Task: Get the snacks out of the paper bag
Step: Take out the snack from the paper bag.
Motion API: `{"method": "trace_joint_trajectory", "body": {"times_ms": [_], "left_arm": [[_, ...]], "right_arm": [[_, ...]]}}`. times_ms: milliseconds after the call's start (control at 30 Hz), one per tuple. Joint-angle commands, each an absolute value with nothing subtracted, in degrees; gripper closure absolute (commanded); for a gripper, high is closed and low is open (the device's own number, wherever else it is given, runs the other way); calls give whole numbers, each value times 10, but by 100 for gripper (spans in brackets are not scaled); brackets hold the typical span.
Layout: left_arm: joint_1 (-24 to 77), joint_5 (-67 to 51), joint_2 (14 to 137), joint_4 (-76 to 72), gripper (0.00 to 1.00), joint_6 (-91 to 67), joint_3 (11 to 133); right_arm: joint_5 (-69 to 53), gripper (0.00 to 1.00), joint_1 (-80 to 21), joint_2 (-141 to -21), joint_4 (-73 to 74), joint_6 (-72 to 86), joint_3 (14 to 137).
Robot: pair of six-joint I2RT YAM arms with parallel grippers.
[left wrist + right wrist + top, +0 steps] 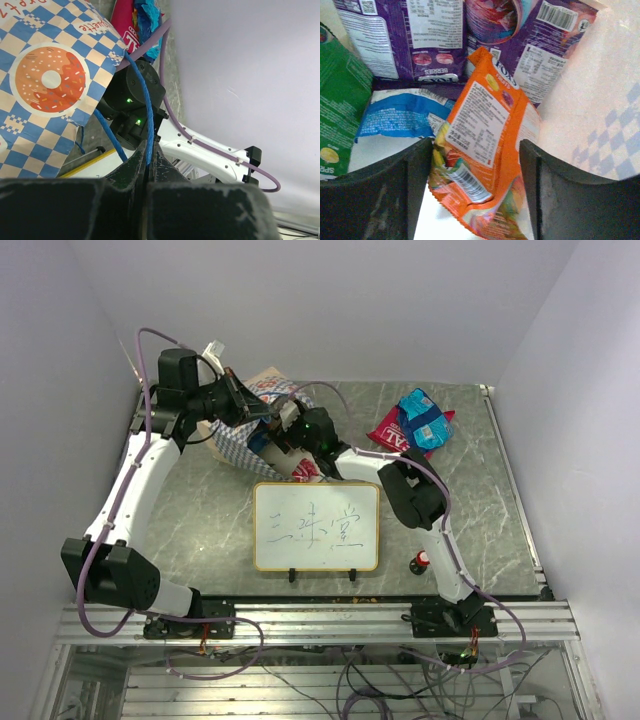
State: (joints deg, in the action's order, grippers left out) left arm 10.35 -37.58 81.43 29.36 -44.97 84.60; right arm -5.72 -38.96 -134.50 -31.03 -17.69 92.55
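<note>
While the left fingers pinch the blue cord of the bag, the right fingers sit inside it, spread wide on either side of an orange packet and not gripping it. Deeper in the bag lie two purple packets, a blue packet and a green packet. To the right of the bag, on the tabletop, a red packet and a light-blue packet lie together. The step in hand appears to be the grasp on the orange packet. It is likely best done by closing across the packet's flat middle rather than a crimped corner, since foil tends to slip. The packet can then be drawn straight out through the mouth so the paper wall is not snagged. The left arm should hold the cord taut so the mouth does not sag shut.
</note>
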Motion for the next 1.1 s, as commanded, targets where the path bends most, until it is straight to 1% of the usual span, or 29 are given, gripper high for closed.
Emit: {"method": "trace_joint_trajectory", "body": {"times_ms": [0, 100, 167, 267, 300, 700, 1067], "left_arm": [[107, -377, 800, 266, 93, -461, 833], [107, -377, 800, 268, 93, -463, 833], [107, -377, 803, 268, 93, -462, 838], [107, -377, 808, 263, 93, -464, 844], [107, -377, 809, 262, 93, -465, 845], [108, -362, 824, 249, 93, -477, 837], [107, -368, 876, 220, 93, -498, 863]], "right_arm": [[-64, 42, -381, -1347, -299, -229, 928], [-77, 68, -379, -1348, -282, -228, 943], [-89, 83, -379, -1341, -269, -225, 947], [-109, 97, -378, -1325, -255, -216, 949], [-115, 100, -379, -1318, -252, -210, 948], [-179, 100, -381, -1179, -258, -160, 841], [-183, 100, -359, -1023, -216, -151, 752]]}}
